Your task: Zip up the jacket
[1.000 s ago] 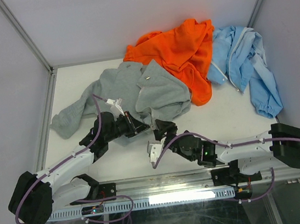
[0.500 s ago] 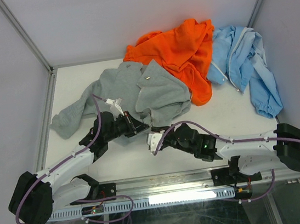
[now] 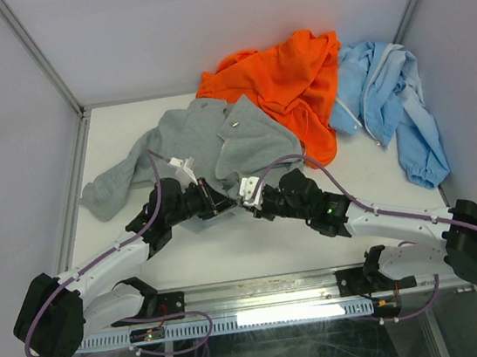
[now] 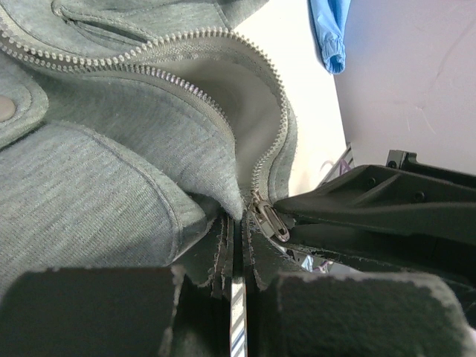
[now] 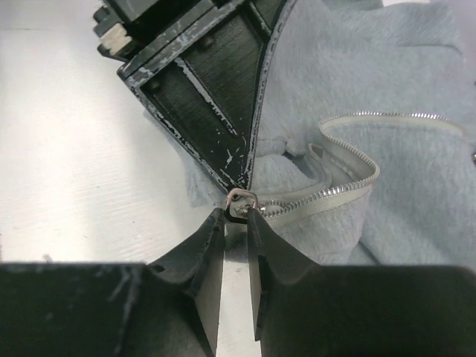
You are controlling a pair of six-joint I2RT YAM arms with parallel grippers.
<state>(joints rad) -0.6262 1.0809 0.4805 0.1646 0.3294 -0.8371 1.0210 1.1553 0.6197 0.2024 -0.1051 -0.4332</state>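
The grey jacket [image 3: 216, 137] lies unzipped on the white table, hem toward me. My left gripper [image 3: 222, 203] is shut on the hem at the zipper's bottom end; the left wrist view shows its jaws [image 4: 236, 227] pinching the fabric beside the zipper slider [image 4: 269, 222]. My right gripper [image 3: 250, 201] meets it from the right. In the right wrist view its fingertips [image 5: 236, 216] are slightly open around the metal zipper pull [image 5: 240, 202], with the zipper teeth [image 5: 335, 192] running off to the right. The left gripper's black finger [image 5: 201, 97] stands just beyond.
An orange garment [image 3: 283, 84] lies at the back, overlapping the grey jacket's right side. A light blue jacket [image 3: 391, 101] lies at the back right. The grey sleeve [image 3: 113, 191] stretches to the left. Grey walls close in on the table's left, back and right.
My right arm has turned its gripper at the jacket's hem beside the left gripper and narrowed its jaws around the zipper pull. The left arm has stayed put.
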